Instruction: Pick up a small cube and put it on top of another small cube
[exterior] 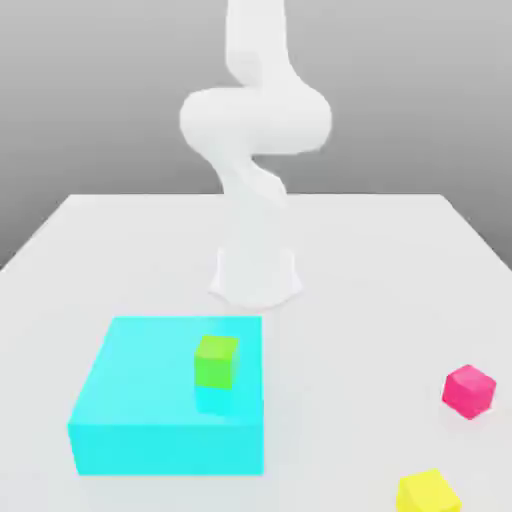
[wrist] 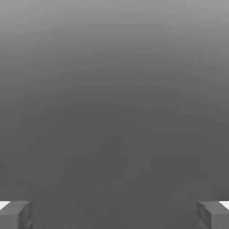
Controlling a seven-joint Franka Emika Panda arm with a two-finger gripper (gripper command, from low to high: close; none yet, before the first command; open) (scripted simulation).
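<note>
Three small cubes on the white table (exterior: 120,230): pink cube (exterior: 469,390) near the ext view's right edge, yellow cube (exterior: 428,494) just below it at the frame bottom, green cube (exterior: 216,361) sitting atop the big cyan block (exterior: 165,400), well apart from the pink. Gripper (wrist: 114,214) spread wide, holding nothing, fingertips (wrist: 15,214) at the frame corners. Step: approach not yet begun, imo. Next move needs descent over pink w/ jaws squared to its faces. Cube has no long axis; one vertical edge faces the camera.
</note>
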